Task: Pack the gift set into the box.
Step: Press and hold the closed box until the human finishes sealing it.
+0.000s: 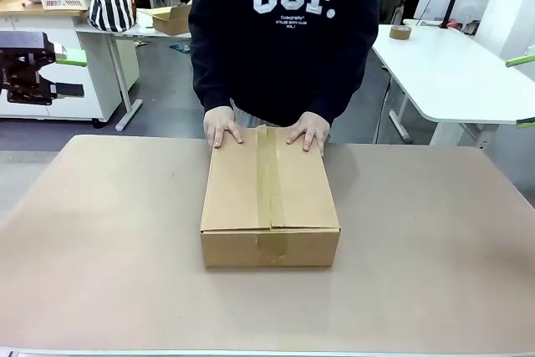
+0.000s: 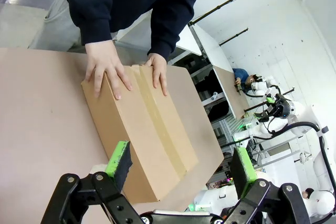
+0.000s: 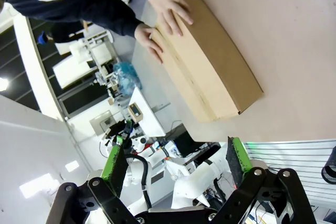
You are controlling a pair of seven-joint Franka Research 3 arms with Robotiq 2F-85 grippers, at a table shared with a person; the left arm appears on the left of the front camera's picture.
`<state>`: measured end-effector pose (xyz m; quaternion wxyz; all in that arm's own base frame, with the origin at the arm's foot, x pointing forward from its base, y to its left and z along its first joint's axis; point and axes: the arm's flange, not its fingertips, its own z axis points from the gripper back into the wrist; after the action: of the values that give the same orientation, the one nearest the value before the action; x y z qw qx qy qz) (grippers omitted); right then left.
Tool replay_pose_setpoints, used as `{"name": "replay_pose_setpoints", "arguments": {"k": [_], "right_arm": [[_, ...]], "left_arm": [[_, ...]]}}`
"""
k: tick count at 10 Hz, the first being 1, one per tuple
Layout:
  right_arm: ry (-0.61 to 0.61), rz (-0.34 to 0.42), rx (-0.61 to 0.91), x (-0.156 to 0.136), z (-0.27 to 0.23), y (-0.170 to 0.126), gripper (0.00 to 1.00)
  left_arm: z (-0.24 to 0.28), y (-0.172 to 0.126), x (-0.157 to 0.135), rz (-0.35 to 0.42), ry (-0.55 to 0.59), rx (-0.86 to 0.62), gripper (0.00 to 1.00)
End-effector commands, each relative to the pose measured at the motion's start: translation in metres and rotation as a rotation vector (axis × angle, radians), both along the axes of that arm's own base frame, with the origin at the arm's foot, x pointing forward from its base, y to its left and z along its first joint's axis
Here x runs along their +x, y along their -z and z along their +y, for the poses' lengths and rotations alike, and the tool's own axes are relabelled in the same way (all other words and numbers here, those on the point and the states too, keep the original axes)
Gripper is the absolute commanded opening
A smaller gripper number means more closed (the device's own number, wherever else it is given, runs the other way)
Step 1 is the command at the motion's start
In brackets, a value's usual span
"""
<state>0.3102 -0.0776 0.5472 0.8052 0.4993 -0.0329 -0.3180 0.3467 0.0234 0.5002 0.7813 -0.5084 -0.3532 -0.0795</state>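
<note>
Closed brown box on the bench

The box (image 1: 236, 194) is a shallow, rectangular carton of plain brown corrugated cardboard, lying flat near the middle of the bench (image 1: 100, 248), its far end close to the far edge. Its long sides run from near to far, and its top flaps are shut. A brown tape (image 1: 267, 181) strip runs lengthwise along the centre seam and folds down over the near face.
</note>
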Motion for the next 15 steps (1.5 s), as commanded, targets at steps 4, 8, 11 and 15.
{"name": "replay_pose_setpoints", "arguments": {"k": [4, 8, 11, 15], "right_arm": [[-0.008, -0.013, 0.018, 0.001, -0.001, -0.001, 1.0], [-0.132, -0.546, -0.134, 0.063, 0.09, -0.019, 1.0], [-0.578, -0.845, -0.108, 0.056, 0.193, 0.014, 1.0], [-0.567, -0.739, -0.169, 0.041, 0.217, 0.003, 1.0]], "left_arm": [[-0.002, 0.001, 0.0, -0.009, -0.004, -0.02, 1.0], [-0.071, -0.016, 0.038, -0.268, 0.167, 0.062, 1.0], [-0.147, -0.01, 0.044, -0.591, 0.286, 0.133, 1.0], [-0.167, -0.021, 0.034, -0.542, 0.344, 0.151, 1.0]]}}
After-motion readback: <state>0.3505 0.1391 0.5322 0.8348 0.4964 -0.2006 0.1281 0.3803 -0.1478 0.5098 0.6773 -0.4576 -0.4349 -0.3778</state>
